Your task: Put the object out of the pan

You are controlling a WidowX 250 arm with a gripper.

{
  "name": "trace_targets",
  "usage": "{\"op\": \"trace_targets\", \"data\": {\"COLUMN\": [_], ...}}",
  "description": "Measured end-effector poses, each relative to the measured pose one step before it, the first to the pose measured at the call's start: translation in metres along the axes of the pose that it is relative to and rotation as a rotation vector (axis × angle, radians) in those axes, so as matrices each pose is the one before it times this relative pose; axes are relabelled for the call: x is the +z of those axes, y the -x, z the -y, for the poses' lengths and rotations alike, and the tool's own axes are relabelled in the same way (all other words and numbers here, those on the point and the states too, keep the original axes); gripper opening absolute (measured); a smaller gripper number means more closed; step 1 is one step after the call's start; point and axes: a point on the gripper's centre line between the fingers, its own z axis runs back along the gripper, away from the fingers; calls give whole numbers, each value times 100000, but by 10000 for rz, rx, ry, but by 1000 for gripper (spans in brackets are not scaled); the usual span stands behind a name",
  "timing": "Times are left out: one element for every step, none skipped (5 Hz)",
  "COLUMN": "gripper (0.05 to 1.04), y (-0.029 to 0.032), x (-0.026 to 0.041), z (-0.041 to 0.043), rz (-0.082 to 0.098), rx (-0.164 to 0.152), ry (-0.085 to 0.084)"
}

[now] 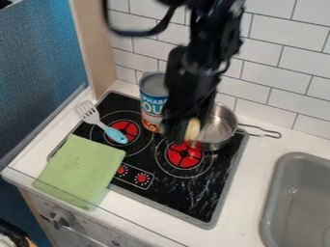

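Black two-finger gripper (175,131): I have it low over the stove; I can't tell whether it is spread, pressed together or pinching anything.
Pale yellow object (193,129): just right of the gripper in my view, at the pan's near-left side — grip or contact unclear.
Silver metal pan (222,126): behind and right of the gripper, handle pointing right.
Blue-labelled metal can (152,99): upright, just left of the gripper.
Blue-handled spatula (116,134): farther left.
Green cloth (80,169): front-left of the gripper, partly on the black stove (193,193).
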Motion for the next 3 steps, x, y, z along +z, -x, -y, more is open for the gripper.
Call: {"op": "trace_targets", "data": {"gripper": [654, 654, 654], "y": [-49, -520, -74], "x": [-1141, -1507, -2052], "z": [-2446, -1528, 802], "rz": [-179, -84, 149], "rx": [64, 605, -278], "ry": [428, 110, 237]}}
